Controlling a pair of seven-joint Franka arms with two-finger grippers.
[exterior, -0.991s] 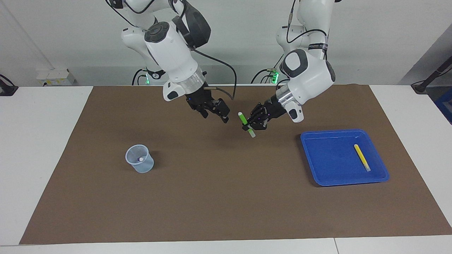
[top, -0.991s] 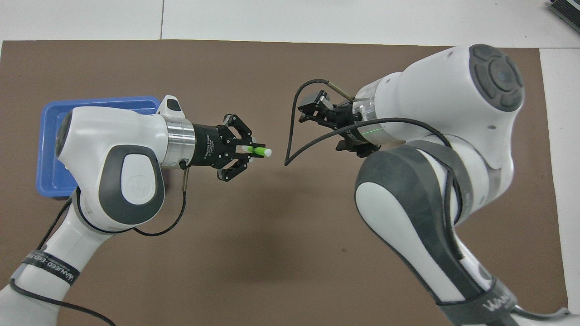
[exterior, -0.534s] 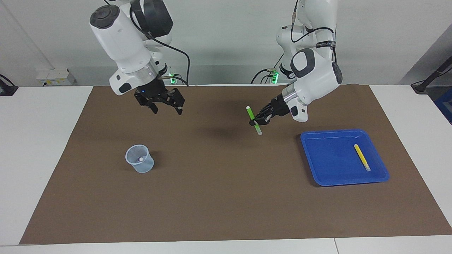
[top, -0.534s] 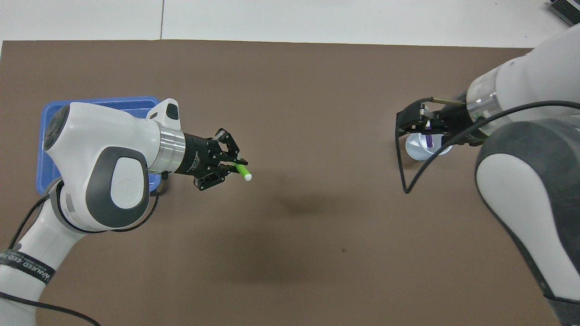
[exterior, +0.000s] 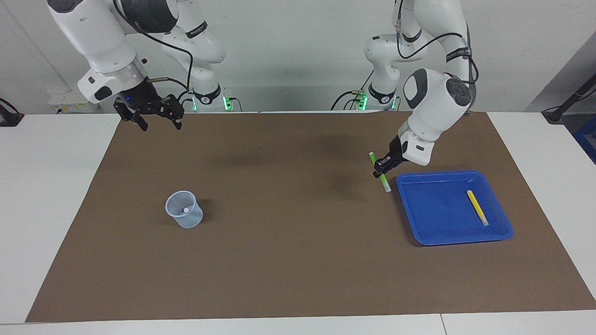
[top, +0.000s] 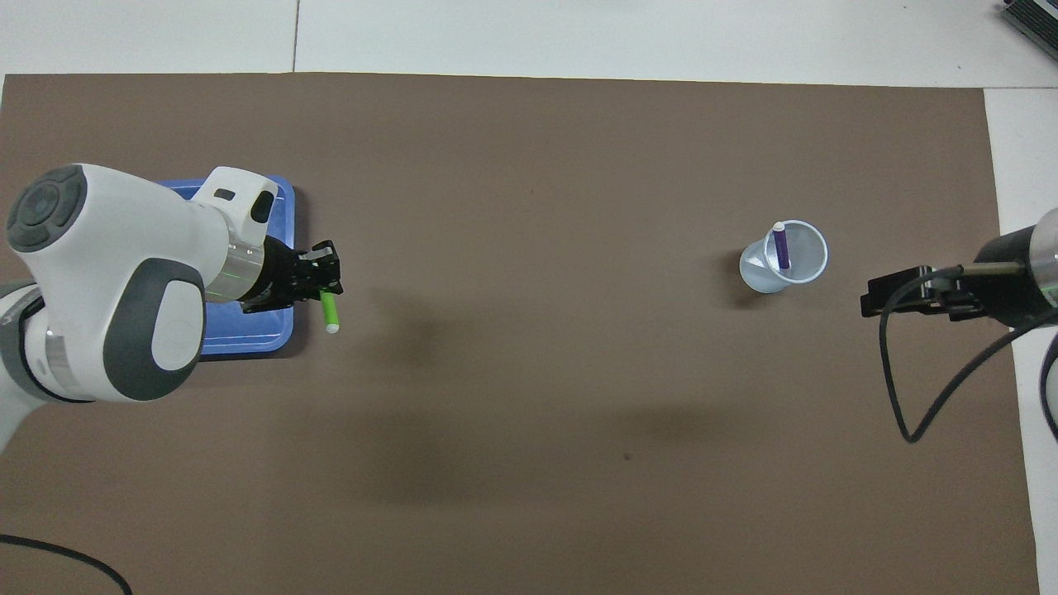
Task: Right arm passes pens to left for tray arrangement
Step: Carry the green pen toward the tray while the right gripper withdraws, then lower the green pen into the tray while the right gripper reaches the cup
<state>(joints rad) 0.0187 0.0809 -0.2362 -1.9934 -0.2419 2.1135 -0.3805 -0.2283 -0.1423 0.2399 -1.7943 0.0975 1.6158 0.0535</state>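
My left gripper point(exterior: 379, 169) is shut on the green pen point(exterior: 385, 184), which hangs tilted over the mat right beside the blue tray point(exterior: 435, 211), at its edge toward the table's middle. From overhead, the left gripper point(top: 327, 283) holds the green pen point(top: 330, 311) at the tray point(top: 240, 343) rim. A yellow pen point(exterior: 477, 207) lies in the tray; the left arm hides it in the overhead view. The purple pen point(top: 780, 248) stands in a pale cup point(top: 785, 266). My right gripper point(exterior: 159, 123) hangs open and holds nothing, over the mat near its side edge at the right arm's end.
A brown mat point(exterior: 298, 260) covers most of the white table. The translucent cup point(exterior: 184, 209) stands on it toward the right arm's end. The right gripper point(top: 876, 299) trails a looping black cable point(top: 909, 413).
The left gripper has carried the green pen from the table's middle to the tray's edge. The right gripper has drawn back, open, past the cup to its own end.
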